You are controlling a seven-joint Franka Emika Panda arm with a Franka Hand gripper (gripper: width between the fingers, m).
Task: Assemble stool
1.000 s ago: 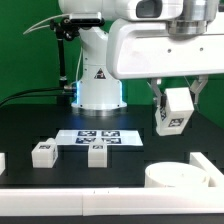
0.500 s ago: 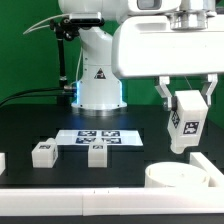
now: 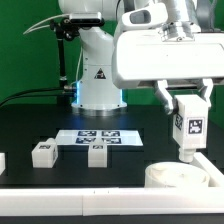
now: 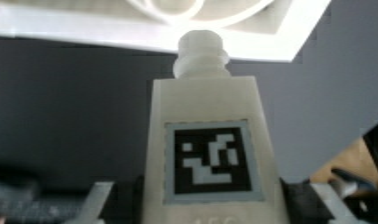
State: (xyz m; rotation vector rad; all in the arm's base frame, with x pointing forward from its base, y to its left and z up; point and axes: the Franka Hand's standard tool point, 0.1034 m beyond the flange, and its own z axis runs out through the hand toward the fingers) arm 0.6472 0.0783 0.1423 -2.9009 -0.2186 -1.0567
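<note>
My gripper is shut on a white stool leg with a black-and-white tag. It holds the leg upright in the air, just above the round white seat at the exterior view's lower right. In the wrist view the leg fills the middle, its round peg end toward the seat, and my gripper clamps its other end. Two more legs lie on the black table at the exterior view's left.
The marker board lies flat behind the two loose legs. My arm's white base stands behind it. A long white bar edges the table's front. A small white piece sits at the far left edge.
The held leg has swung from tilted to upright. It has moved toward the exterior view's right and lower, closer over the seat. The jaws kept the same grip.
</note>
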